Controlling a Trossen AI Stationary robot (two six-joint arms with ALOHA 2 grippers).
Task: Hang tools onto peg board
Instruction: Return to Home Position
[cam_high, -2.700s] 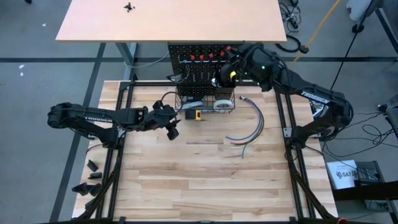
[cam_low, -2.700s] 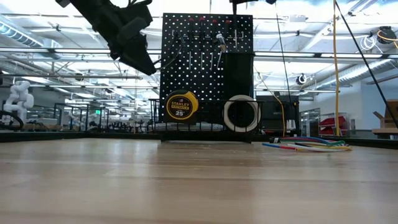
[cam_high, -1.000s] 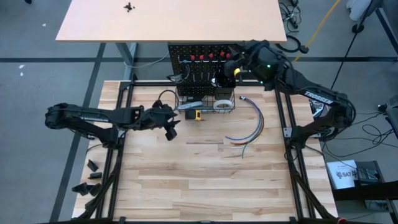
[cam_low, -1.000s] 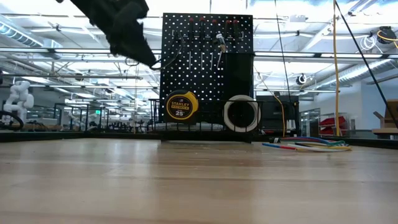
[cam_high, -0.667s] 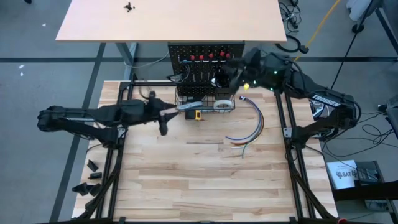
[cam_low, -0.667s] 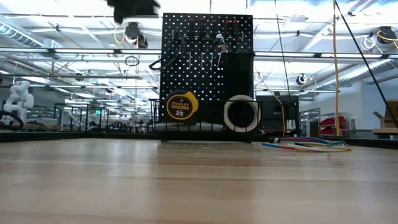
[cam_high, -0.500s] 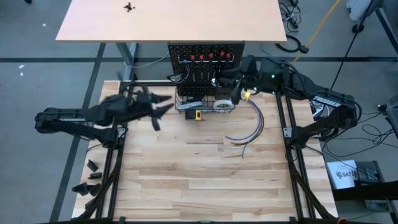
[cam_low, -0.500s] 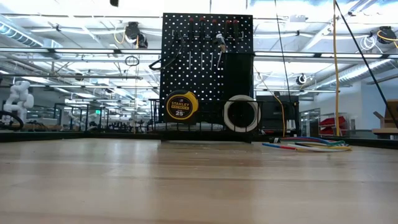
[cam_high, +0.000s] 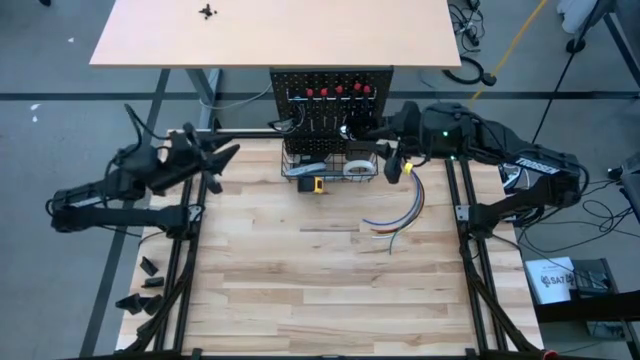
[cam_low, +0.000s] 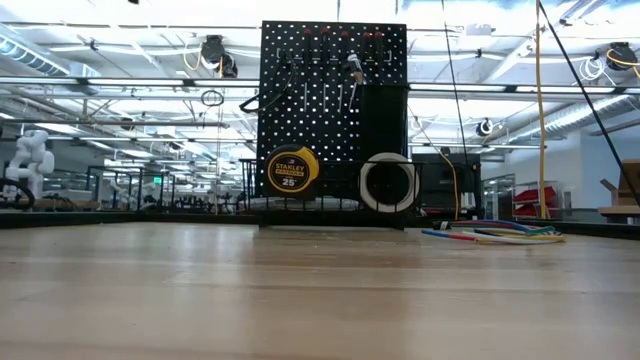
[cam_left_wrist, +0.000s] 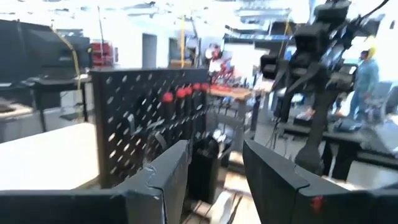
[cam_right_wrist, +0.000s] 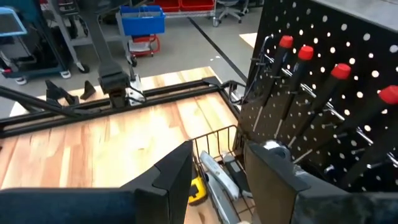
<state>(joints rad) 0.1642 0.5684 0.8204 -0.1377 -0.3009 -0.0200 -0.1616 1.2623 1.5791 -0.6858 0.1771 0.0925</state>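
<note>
A peach-coloured tabletop (cam_high: 270, 35) stands beyond the pale wooden worktable (cam_high: 320, 290) on a grey floor (cam_high: 60, 130); strip lights (cam_low: 22, 46) line the workshop ceiling, cables (cam_high: 600, 215) trail at right

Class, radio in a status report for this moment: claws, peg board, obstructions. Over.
Left claw open, empty, over far-left corner of table. Right claw open, empty, right of peg board. Screwdrivers hung; tape measure on outside of basket front. Coloured wires loose on table.

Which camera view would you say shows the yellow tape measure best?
The low view: the tape measure faces the camera, its label readable. The high view and right wrist view show only a yellow sliver of it; the left wrist view does not show it.
</note>
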